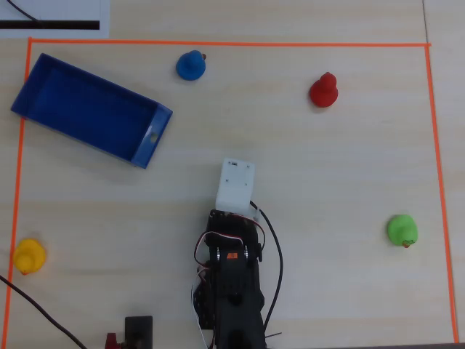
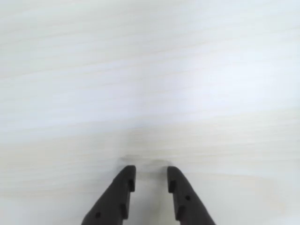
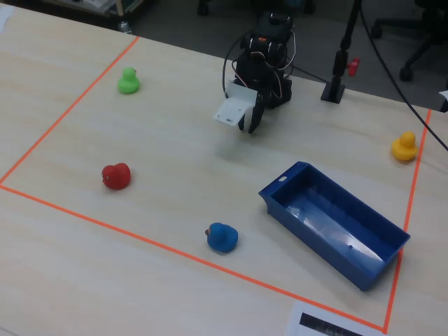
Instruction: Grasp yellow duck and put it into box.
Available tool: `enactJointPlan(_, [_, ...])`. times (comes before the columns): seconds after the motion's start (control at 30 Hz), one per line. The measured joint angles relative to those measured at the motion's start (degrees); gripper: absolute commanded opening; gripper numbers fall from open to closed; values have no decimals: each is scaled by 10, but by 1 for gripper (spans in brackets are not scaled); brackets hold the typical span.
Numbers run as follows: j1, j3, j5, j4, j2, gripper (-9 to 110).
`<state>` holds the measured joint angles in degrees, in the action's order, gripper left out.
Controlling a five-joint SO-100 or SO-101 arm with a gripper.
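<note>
Yellow duck (image 1: 29, 256) at far left edge of overhead view, low down, just inside orange tape line (image 1: 218, 44); upright on table (image 1: 327, 182), well apart from arm. In fixed view, same duck (image 3: 404, 147) at far right, close to tape border

Box (image 1: 43, 120) at upper left of overhead view, lying at a slant, small hole in its short end toward centre; nothing visible inside. Well apart from yellow duck, on same side of table. In fixed view (image 3: 388, 262), empty, hole end toward arm

Arm folded near bottom centre of overhead view, white camera housing (image 1: 235, 187) pointing up the frame. Gripper (image 2: 151, 176) seen from wrist view: two dark fingers (image 2: 119, 192) entering from bottom edge, slightly parted with narrow gap, nothing between them, only bare pale wood ahead. In fixed view, gripper (image 3: 250, 126) pointing down toward table, just off surface

Other ducks: blue duck (image 1: 190, 65) near top edge just right of box; red duck (image 1: 323, 90) upper right; green duck (image 1: 402, 230) far right. All well apart from gripper
</note>
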<state>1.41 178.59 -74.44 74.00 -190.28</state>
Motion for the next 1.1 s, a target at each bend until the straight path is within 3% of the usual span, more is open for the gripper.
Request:
enactJointPlan(0.5, [-2,0,0,0,0,3])
enactJointPlan(0.8, [-5,-3,1,-12,18,30])
enactJointPlan(1.1, [-76,-222,-22,-262,260,32])
